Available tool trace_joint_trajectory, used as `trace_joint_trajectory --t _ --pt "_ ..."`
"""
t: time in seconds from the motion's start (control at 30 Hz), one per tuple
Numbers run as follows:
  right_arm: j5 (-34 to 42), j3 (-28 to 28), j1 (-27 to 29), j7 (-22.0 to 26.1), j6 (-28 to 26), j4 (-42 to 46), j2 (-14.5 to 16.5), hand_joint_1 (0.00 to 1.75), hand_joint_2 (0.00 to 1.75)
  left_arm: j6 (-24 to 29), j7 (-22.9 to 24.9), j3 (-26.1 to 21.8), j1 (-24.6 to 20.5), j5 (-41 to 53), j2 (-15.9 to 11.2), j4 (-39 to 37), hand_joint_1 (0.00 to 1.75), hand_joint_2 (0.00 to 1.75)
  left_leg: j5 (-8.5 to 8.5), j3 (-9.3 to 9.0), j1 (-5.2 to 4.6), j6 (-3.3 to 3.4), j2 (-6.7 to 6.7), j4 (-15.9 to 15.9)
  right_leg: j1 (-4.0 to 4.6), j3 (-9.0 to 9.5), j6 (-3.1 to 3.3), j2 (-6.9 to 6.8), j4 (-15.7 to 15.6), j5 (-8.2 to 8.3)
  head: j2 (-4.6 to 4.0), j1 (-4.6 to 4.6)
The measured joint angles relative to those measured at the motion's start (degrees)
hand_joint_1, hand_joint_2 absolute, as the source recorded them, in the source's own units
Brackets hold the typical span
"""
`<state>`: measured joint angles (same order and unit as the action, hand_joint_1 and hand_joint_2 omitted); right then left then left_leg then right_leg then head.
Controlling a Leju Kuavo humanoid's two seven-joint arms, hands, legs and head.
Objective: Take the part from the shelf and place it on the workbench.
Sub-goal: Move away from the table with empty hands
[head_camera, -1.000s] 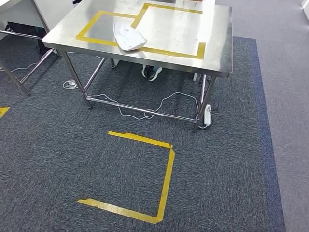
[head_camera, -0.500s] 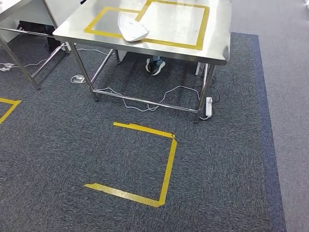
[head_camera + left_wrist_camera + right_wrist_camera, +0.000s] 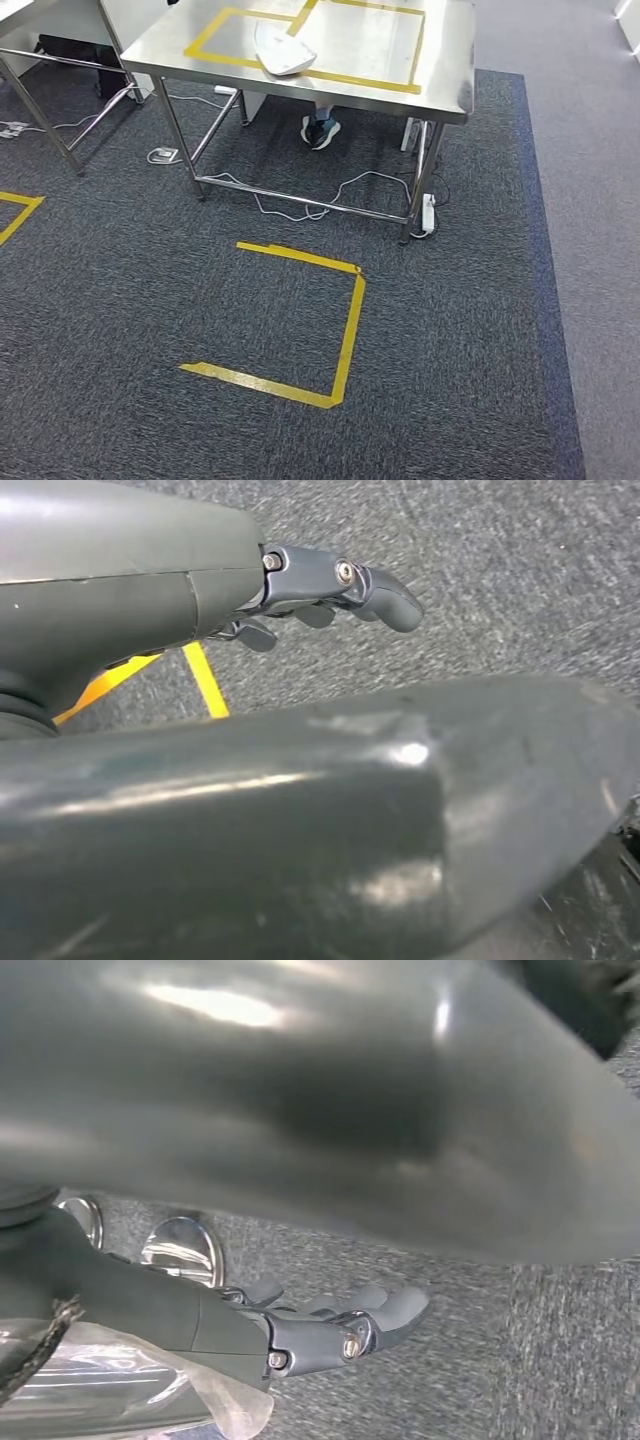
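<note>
A white part (image 3: pixel 283 52) already lies on the steel bench (image 3: pixel 445 75), across its yellow tape. Both arms hang: left hand (image 3: pixel 332 585) and right hand (image 3: pixel 332 1325) show fingers extended, holding nothing. Next, probably turning toward the shelf.

The part (image 3: pixel 284 52) lies at the workbench (image 3: pixel 445 75) near edge, bare steel around it. Cables (image 3: pixel 317 205) and a power strip (image 3: pixel 429 213) lie beneath, with what looks like a shoe (image 3: pixel 321 131).
</note>
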<state>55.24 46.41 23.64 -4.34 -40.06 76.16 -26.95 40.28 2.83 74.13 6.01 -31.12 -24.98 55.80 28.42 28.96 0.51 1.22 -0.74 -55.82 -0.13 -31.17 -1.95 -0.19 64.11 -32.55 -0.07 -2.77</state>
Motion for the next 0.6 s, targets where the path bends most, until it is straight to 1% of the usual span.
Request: trace_joint_trajectory --t 0.03,0.07,0.1,0.13,0.17,0.2,0.23,0.27,0.33,0.37,0.4,0.43,0.47,0.5,0.53,0.57,0.6 --pt "-0.01 0.03 -0.05 0.01 0.0 -0.01 -0.03 0.0 0.0 0.0 0.01 -0.18 0.03 0.0 0.01 0.0 0.0 0.0 -0.21 0.17 -0.1 -0.21 0.01 -0.11 0.07 2.66 0.25 0.01 -4.31 1.02 0.0 0.01" --pt "-0.03 0.04 -0.11 0.02 0.0 -0.02 -0.07 0.0 0.0 0.0 0.01 -0.32 0.02 0.02 0.01 0.0 0.0 0.0 -0.44 0.41 -0.2 -0.48 0.02 -0.24 0.14 4.43 0.51 0.01 -7.48 1.44 0.0 0.02" --pt "-0.02 0.04 -0.15 0.03 -0.01 -0.03 -0.1 0.0 0.0 0.0 0.03 -0.41 0.0 0.06 0.01 0.0 0.0 0.0 -0.66 0.69 -0.28 -0.78 0.02 -0.36 0.22 5.17 0.74 0.03 -9.16 1.38 0.0 0.05" --pt "0.02 0.04 -0.12 0.04 -0.01 -0.04 -0.15 0.0 0.0 0.0 0.07 -0.46 0.01 0.18 0.0 0.0 0.0 0.0 -0.89 0.94 -0.35 -1.13 0.02 -0.44 0.3 5.14 0.93 0.04 -9.6 1.24 0.0 0.08" --pt "0.07 0.05 -0.07 0.06 -0.02 -0.06 -0.19 0.0 0.0 0.0 0.16 -0.51 0.06 0.37 -0.05 0.0 0.0 0.0 -1.04 1.09 -0.34 -1.46 0.03 -0.47 0.25 4.97 1.27 0.03 -9.74 1.36 0.0 0.09" --pt "0.14 0.1 -0.01 0.07 -0.02 -0.07 -0.22 0.0 0.0 0.0 0.31 -0.6 0.17 0.6 -0.09 0.01 0.0 0.0 -0.77 1.25 -0.3 -1.76 0.1 -0.78 0.16 4.83 1.65 -0.01 -9.85 1.66 0.0 0.11" --pt "0.22 0.15 0.03 0.07 -0.01 -0.07 -0.24 0.0 0.0 0.0 0.45 -0.69 0.31 0.85 -0.14 0.02 0.0 0.0 0.28 1.71 -0.26 -2.03 0.19 -1.99 0.07 4.71 2.05 -0.08 -10.01 1.97 0.0 0.19" --pt "0.27 0.22 0.02 0.08 -0.01 -0.07 -0.24 0.0 0.0 0.0 0.61 -0.8 0.45 1.03 -0.19 0.03 0.0 0.0 2.1 2.68 -0.23 -2.27 0.28 -4.49 -0.02 4.55 2.41 -0.19 -10.15 2.27 0.0 0.26" --pt "0.36 0.33 0.01 0.08 0.0 -0.09 -0.24 0.0 0.0 0.0 0.77 -0.92 0.7 1.17 -0.24 0.04 0.0 0.0 6.66 5.56 -0.14 -2.66 0.37 -12.21 0.06 4.13 2.79 -0.37 -10.06 2.54 0.0 0.4" --pt "0.38 0.39 0.02 0.08 0.0 -0.11 -0.24 0.0 0.0 0.0 0.84 -0.94 0.82 1.17 -0.25 0.05 0.0 0.0 8.11 6.69 -0.12 -2.78 0.38 -15.59 0.14 3.93 2.87 -0.45 -9.93 2.61 0.0 0.4" --pt "0.4 0.48 0.01 0.08 0.0 -0.14 -0.24 0.0 0.0 0.0 0.9 -0.94 0.95 1.17 -0.25 0.05 0.0 0.0 8.34 6.91 -0.13 -2.82 0.38 -17.08 0.21 3.75 2.91 -0.49 -9.74 2.64 0.0 0.41" --pt "0.44 0.57 0.0 0.08 0.0 -0.18 -0.24 0.0 0.0 0.0 0.98 -0.96 1.09 1.17 -0.26 0.07 0.0 0.0 7.48 6.15 -0.13 -2.77 0.38 -16.35 0.26 3.6 2.92 -0.5 -9.51 2.66 0.0 0.4" --pt "0.47 0.67 -0.03 0.08 0.0 -0.2 -0.24 0.0 0.0 0.0 1.06 -1.02 1.21 1.17 -0.3 0.09 0.0 0.0 5.75 4.45 -0.13 -2.64 0.39 -13.52 0.32 3.51 2.89 -0.49 -9.27 2.63 0.0 0.42" --pt "0.54 0.75 -0.04 0.08 0.0 -0.22 -0.24 0.0 0.0 0.0 1.15 -1.13 1.32 1.18 -0.36 0.14 0.0 0.0 3.75 2.24 -0.14 -2.42 0.4 -9.4 0.36 3.57 2.84 -0.48 -9.04 2.59 0.0 0.43" --pt "0.63 0.8 -0.07 0.08 0.0 -0.23 -0.24 0.0 0.0 0.0 1.25 -1.3 1.39 1.21 -0.44 0.24 0.0 0.0 2.38 0.4 -0.22 -2.15 0.41 -5.6 0.5 3.51 2.73 -0.47 -8.75 2.53 0.0 0.44" --pt "0.72 0.83 -0.11 0.13 0.0 -0.24 -0.25 0.0 0.0 0.01 1.35 -1.5 1.42 1.3 -0.55 0.38 0.0 0.0 1.58 -0.86 -0.3 -1.85 0.39 -2.76 0.62 3.39 2.54 -0.47 -8.46 2.53 0.0 0.43" --pt "0.82 0.84 -0.15 0.2 0.0 -0.25 -0.26 0.0 0.0 0.01 1.49 -1.7 1.45 1.43 -0.63 0.54 0.0 0.0 1.36 -1.32 -0.4 -1.56 0.38 -1.28 0.7 3.2 2.31 -0.48 -8.22 2.58 0.0 0.41"
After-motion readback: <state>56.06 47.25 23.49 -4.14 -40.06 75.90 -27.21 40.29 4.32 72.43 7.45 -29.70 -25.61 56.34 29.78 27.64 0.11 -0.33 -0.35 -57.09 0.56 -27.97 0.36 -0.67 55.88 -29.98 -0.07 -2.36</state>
